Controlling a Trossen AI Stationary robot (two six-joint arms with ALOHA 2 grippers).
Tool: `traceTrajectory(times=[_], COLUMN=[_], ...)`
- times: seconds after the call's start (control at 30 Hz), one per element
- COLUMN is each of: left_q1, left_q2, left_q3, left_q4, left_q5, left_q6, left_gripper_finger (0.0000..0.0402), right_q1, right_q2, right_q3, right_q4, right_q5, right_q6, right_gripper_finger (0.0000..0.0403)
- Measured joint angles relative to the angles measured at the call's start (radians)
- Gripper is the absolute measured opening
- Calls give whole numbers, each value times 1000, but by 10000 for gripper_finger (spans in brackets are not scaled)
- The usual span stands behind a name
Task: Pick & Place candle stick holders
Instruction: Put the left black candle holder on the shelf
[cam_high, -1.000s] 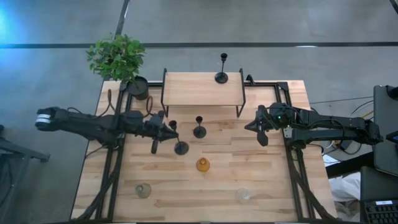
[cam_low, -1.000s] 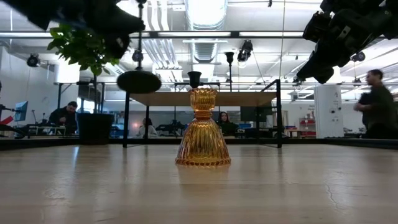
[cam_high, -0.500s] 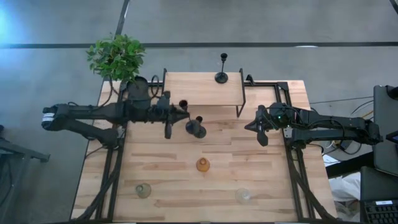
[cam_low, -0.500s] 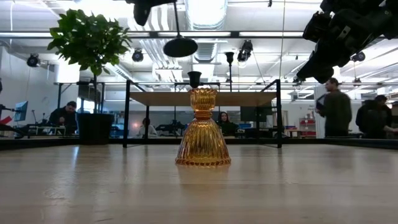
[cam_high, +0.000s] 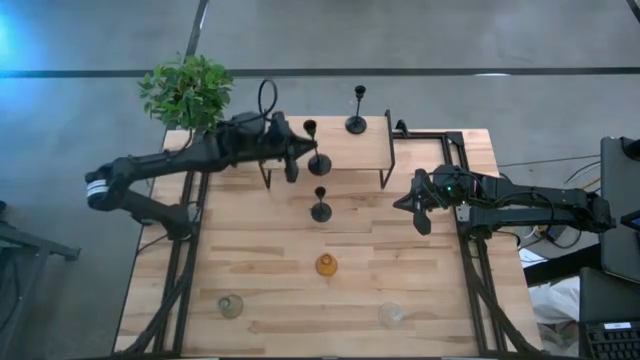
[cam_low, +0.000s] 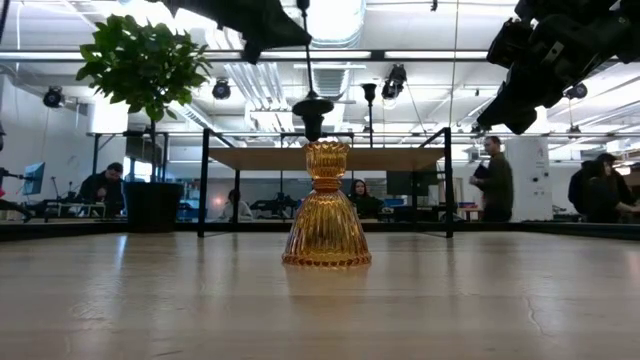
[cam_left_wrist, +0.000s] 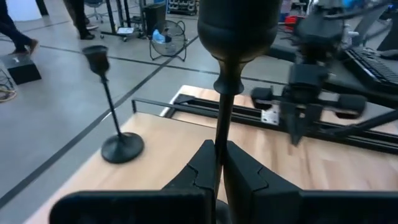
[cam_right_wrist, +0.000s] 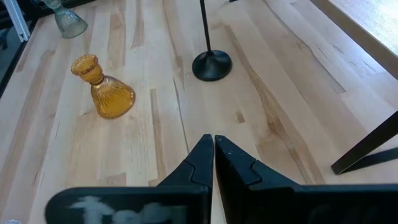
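Observation:
A black candle stick holder (cam_high: 315, 147) hangs over the front left part of the raised wooden shelf (cam_high: 340, 150), with my left gripper (cam_high: 302, 152) shut on it; its round base (cam_low: 313, 105) is above shelf height. A second holder (cam_high: 356, 122) stands on its base on the shelf's far side. A third (cam_high: 320, 210) stands on the table in front of the shelf. My right gripper (cam_high: 405, 203) waits shut above the table's right side, holding nothing. My left gripper pinches the holder's thin stem (cam_left_wrist: 219, 134) between its two fingers, below the cup (cam_left_wrist: 236, 25). The fingers come nearly level from the table's left and lie across the stem. The holder is upright, lifted clear, its base hanging below the fingers.
An amber glass vase (cam_high: 326, 265) stands mid-table, a greenish one (cam_high: 230, 306) near left, a clear one (cam_high: 390, 315) near right. A potted plant (cam_high: 188, 90) sits at the far left corner. People move in the room beyond.
My left gripper has risen and swung toward the table's far edge, carrying the holder from low over the table's middle left, past the standing third holder, up over the shelf's front left. The holder has stayed upright in the shut fingers.

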Motion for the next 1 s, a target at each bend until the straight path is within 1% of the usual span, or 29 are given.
traceTrajectory(times=[0.17, 0.27, 0.37, 0.5, 0.73, 1.0], left_q1=[54, 73, 88, 121, 175, 187], left_q2=[101, 166, 224, 276, 329, 380], left_q3=[100, 177, 243, 296, 327, 326], left_q4=[-6, -49, -92, -96, -90, -32], left_q5=[15, 17, -10, -27, -28, -26], left_q6=[9, 35, 70, 79, 60, 58], left_gripper_finger=[15, 15, 15, 15, 15, 15], right_q1=[0, 0, 0, 0, 0, 0], right_q2=[0, 0, 0, 0, 0, 0], right_q3=[0, 0, 0, 0, 0, 0], right_q4=[0, 0, 0, 0, 0, 0], right_q5=[0, 0, 0, 0, 0, 0], right_q6=[0, 0, 0, 0, 0, 0], right_gripper_finger=[13, 13, 13, 13, 13, 13])
